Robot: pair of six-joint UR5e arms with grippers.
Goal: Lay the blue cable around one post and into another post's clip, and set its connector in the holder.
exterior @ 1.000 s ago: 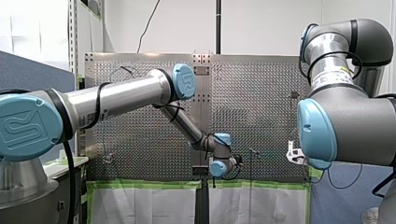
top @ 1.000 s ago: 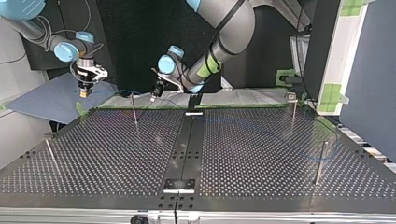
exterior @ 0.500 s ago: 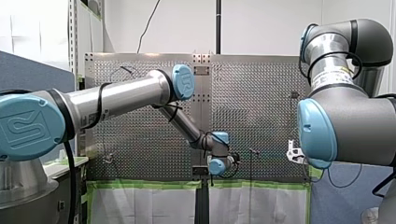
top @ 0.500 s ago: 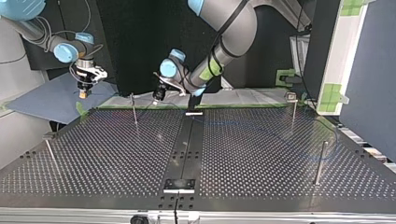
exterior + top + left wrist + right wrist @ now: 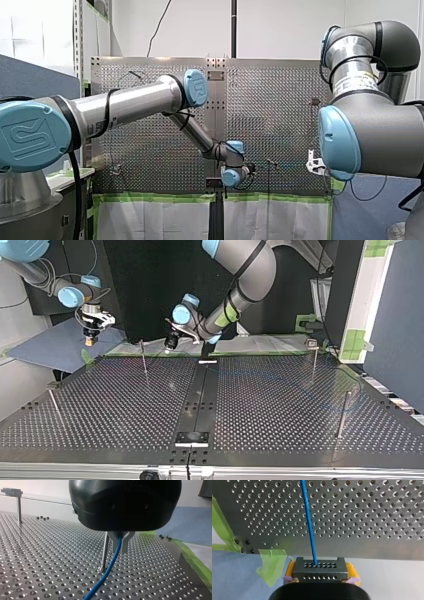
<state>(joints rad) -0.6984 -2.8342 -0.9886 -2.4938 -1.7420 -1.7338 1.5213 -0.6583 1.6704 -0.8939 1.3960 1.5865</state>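
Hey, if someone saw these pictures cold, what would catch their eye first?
The blue cable stands out: it runs between my left gripper's metal fingers, right beside a thin post on the perforated table. Its end enters a dark connector clamped between my right gripper's yellow pads, past the table's edge near green tape.

Cable (image 5: 309, 522): blue
Connector (image 5: 320, 568): dark grey, two rows of small holes
Surface (image 5: 374, 517): silver-grey, regular hole grid
Tape (image 5: 272, 566): green
Left end effector (image 5: 121, 545): black housing, pale grey fingers
Right end effector (image 5: 320, 572) pads (image 5: 352, 570): yellow
Arm joint caps (image 5: 196, 88): light blue
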